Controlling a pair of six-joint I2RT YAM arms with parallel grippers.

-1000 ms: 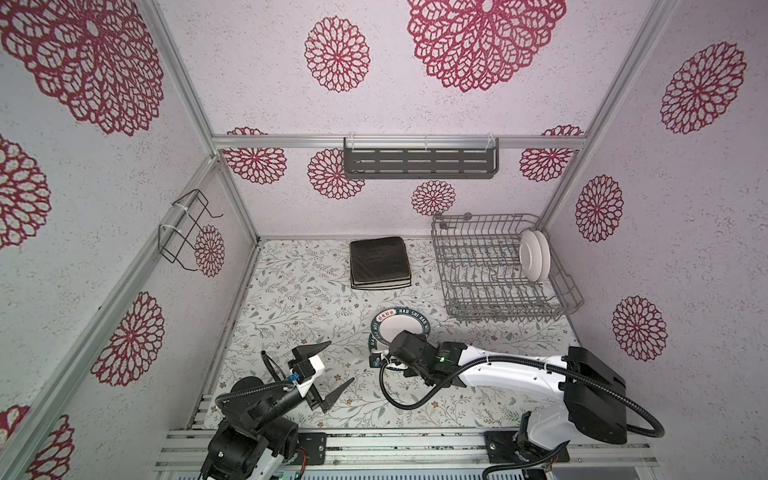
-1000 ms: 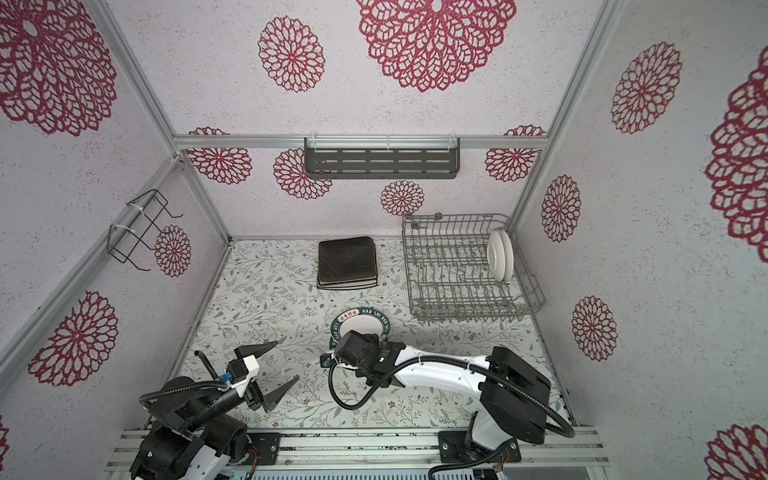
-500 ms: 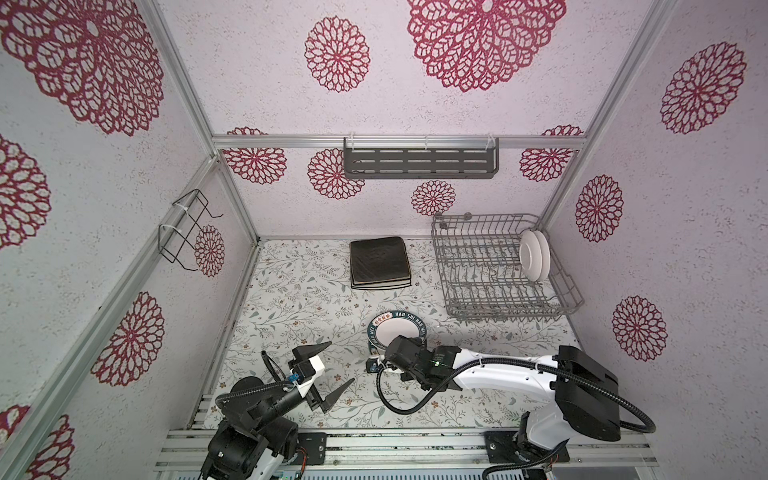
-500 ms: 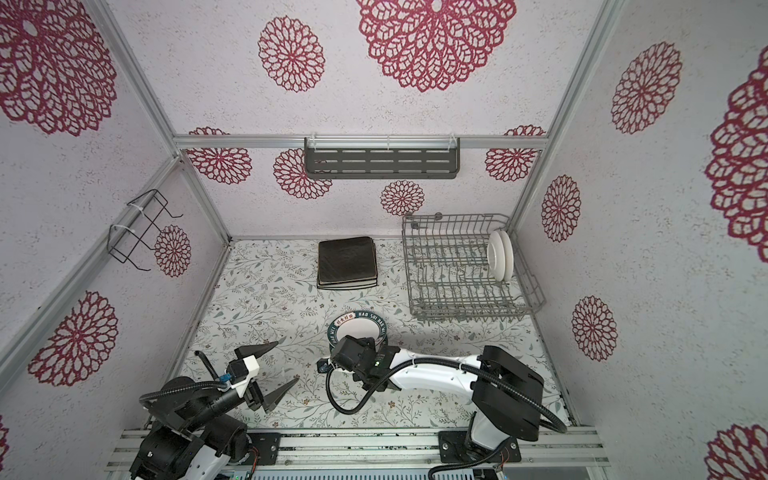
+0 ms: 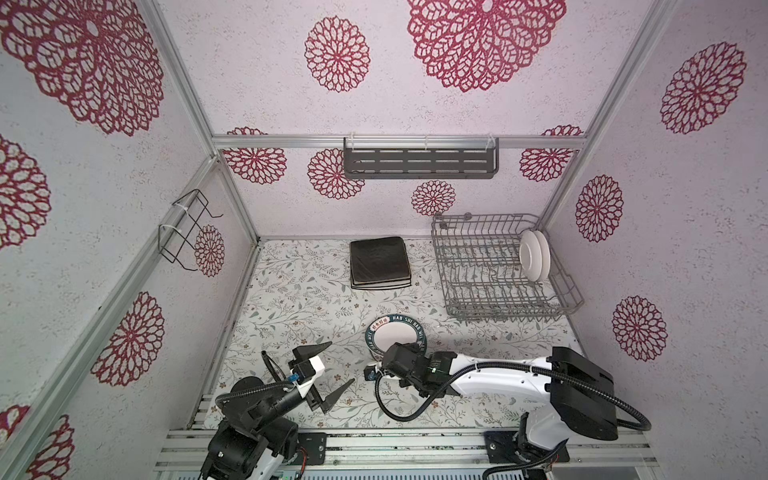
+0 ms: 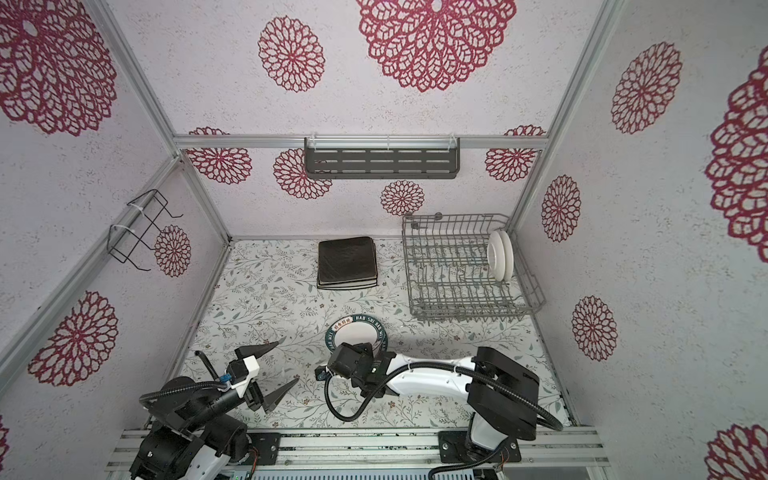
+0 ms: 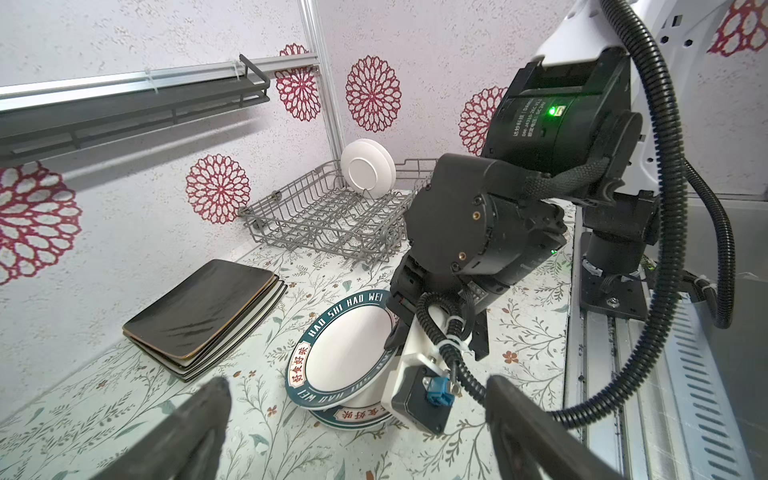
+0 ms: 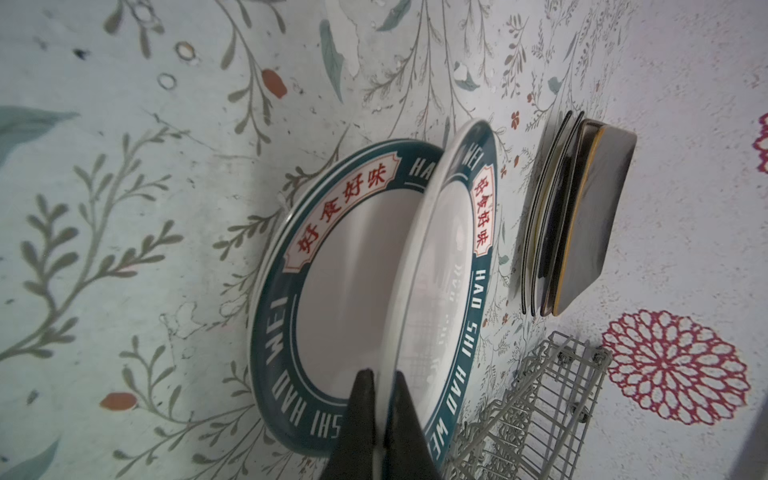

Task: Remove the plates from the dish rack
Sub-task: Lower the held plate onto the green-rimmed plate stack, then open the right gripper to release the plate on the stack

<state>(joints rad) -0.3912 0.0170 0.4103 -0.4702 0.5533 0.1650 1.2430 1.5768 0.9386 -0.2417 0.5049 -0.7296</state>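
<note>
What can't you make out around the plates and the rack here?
- Right hand: in both top views its own wrist covers it; the right wrist view shows it shut on the tilted round plate.
- Stack under that plate: count unclear; the arm's camera block covers part in the left wrist view.
- Two white plates in the dish rack: printed faces, if any, are turned away in every view.

Two white plates (image 5: 535,254), four square ones (image 5: 379,261) (stacked).
</note>
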